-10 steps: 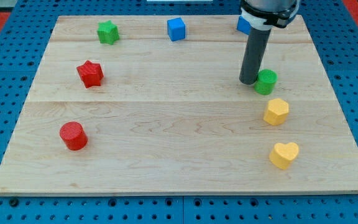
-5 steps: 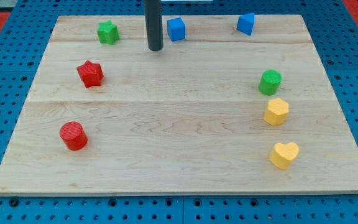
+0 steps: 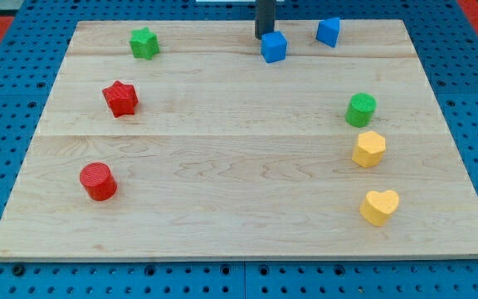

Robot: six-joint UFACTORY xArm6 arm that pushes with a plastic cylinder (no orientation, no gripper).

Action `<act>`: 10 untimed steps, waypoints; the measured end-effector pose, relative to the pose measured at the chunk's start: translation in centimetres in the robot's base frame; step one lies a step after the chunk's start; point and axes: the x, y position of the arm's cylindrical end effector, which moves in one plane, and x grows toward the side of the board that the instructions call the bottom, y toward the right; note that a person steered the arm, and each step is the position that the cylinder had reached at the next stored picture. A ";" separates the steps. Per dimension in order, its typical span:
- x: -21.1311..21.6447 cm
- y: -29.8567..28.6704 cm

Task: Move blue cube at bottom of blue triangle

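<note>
While the blue cube [image 3: 274,46] sits near the view's top, it lies to the left of the blue triangle [image 3: 329,31] and only slightly lower, so the job looks partly done at best. My tip [image 3: 265,35] stands just behind the cube's upper-left corner, touching or nearly so; there is no hand to open or close, only a bare rod. The cube has yet to travel right and down to rest below the triangle, where the board looks free above the green cylinder [image 3: 360,109]. Far from that path lie the green star [image 3: 143,42], red star [image 3: 120,97], red cylinder [image 3: 98,181], yellow hexagon [image 3: 369,149] and yellow heart [image 3: 379,206].
</note>
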 end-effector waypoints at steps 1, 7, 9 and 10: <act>0.6 -4.0; 0.1 3.2; 2.0 3.1; 3.7 1.8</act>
